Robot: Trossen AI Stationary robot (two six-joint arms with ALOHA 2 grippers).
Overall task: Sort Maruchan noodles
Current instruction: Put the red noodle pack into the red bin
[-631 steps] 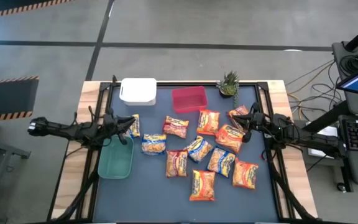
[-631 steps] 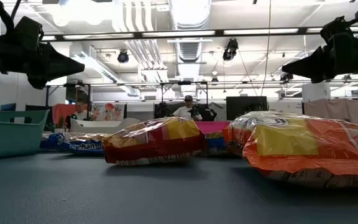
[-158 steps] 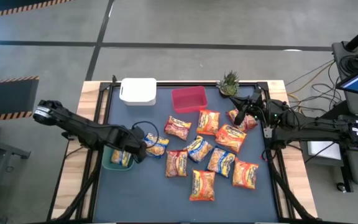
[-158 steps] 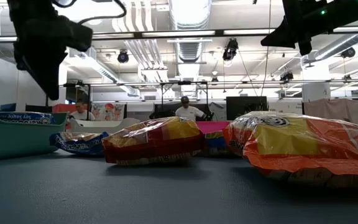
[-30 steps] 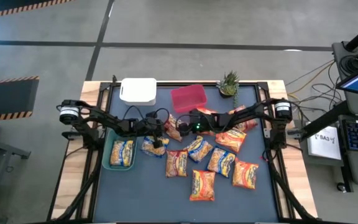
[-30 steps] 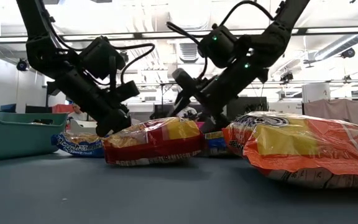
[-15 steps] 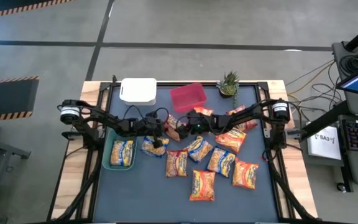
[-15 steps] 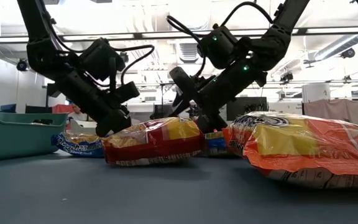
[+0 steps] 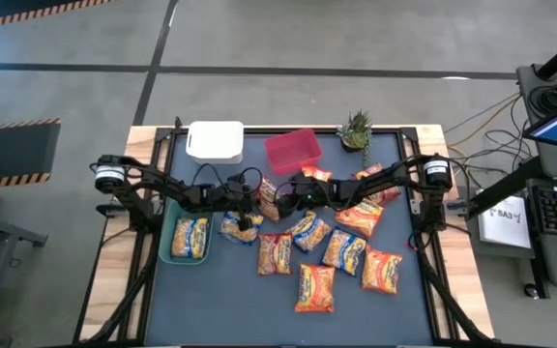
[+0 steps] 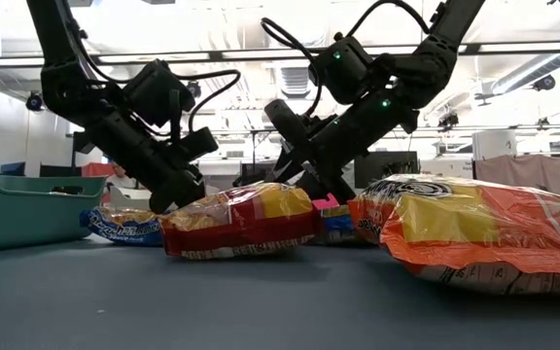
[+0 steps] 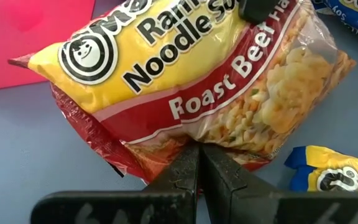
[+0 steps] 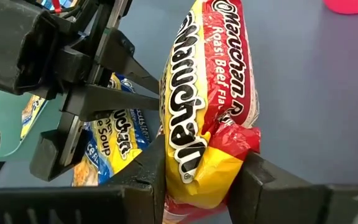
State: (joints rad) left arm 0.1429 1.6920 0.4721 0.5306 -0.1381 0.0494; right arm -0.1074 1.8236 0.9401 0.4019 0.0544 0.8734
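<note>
A red-and-yellow Roast Beef noodle packet (image 9: pixel 271 198) stands tipped on edge near the table's middle, just on the near side of the red bin (image 9: pixel 294 154). My right gripper (image 12: pixel 204 162) is shut on it. My left gripper (image 11: pixel 201 149) is shut, and its tips are at the packet's red edge, above a blue packet (image 9: pixel 240 225) lying flat. Several orange, blue and red packets lie flat on the table's right half. A blue packet lies in the green bin (image 9: pixel 170 253). My left gripper's shut fingertips (image 11: pixel 191 155) meet the red lower edge (image 11: pixel 166 149) of the Roast Beef packet, slanting down from the table's left; whether they pinch the seam or only touch it, I cannot tell. My right gripper pinches the packet's yellow-and-red end (image 12: pixel 213 165) between its two fingers, one on each face, and the plastic bunches there. The fingers slant down from the table's right. The packet stands on edge, stretching away from the fingers.
The white bin (image 9: pixel 215 141) and the red bin stand at the far edge, with a small potted plant (image 9: pixel 356 129) at the far right. The green bin sits at the left. Both arms cross close together at mid-table. Bare mat lies at the near left.
My right gripper has moved a long way toward the table's left. The red-and-yellow packet has been tipped up onto its edge. My left gripper has come down and moved toward the table's middle.
</note>
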